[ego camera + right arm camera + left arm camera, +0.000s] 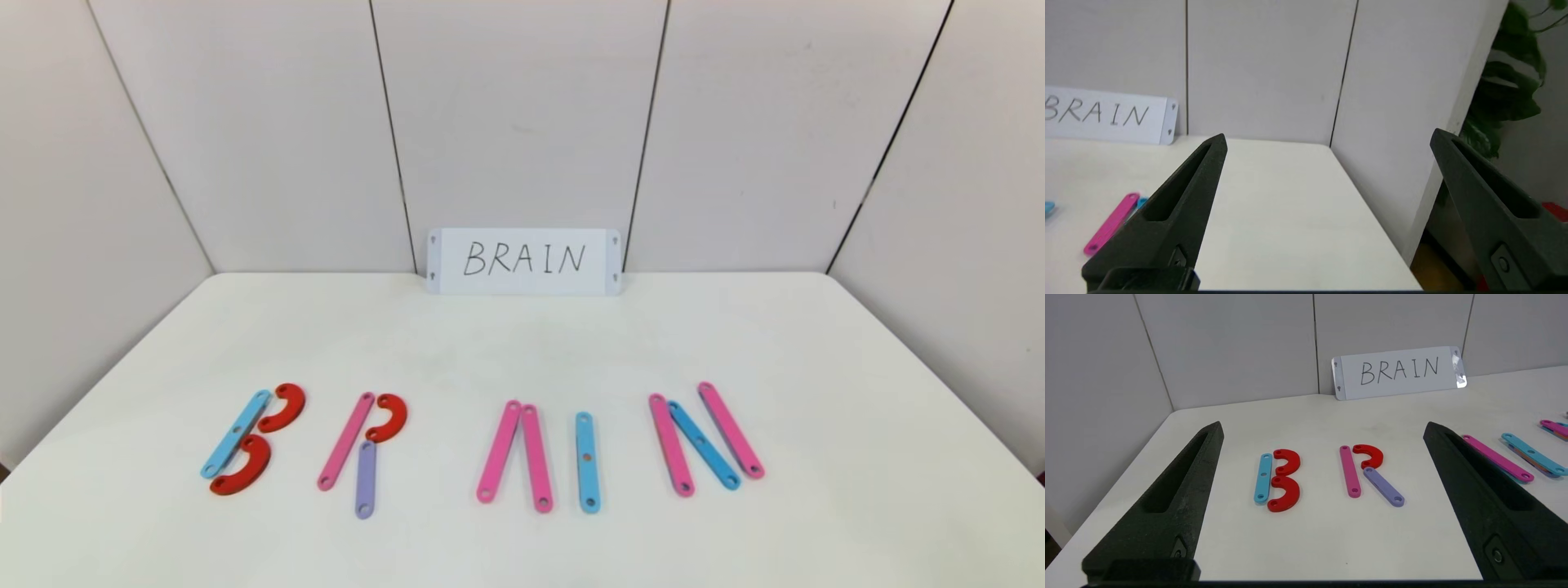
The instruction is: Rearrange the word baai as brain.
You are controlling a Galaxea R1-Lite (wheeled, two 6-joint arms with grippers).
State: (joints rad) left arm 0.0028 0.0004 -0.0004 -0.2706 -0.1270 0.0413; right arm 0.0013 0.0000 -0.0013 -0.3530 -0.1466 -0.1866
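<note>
On the counter (522, 351) we see brain (482, 445) laid out in a row near us, below the white card (523, 261) at the far wall. Our left tool (1323, 433) hangs with its prongs spread wide, gripping nothing, facing the B (1278, 479) and R (1370, 473). Our right tool (1329, 141), equally wide and bare, shows a pink strip (1112, 222) and a plant (1506, 94) unseen from the head.

White panelled walls (522, 114) enclose a white table (522, 343); green plant (1511, 90) beyond.
</note>
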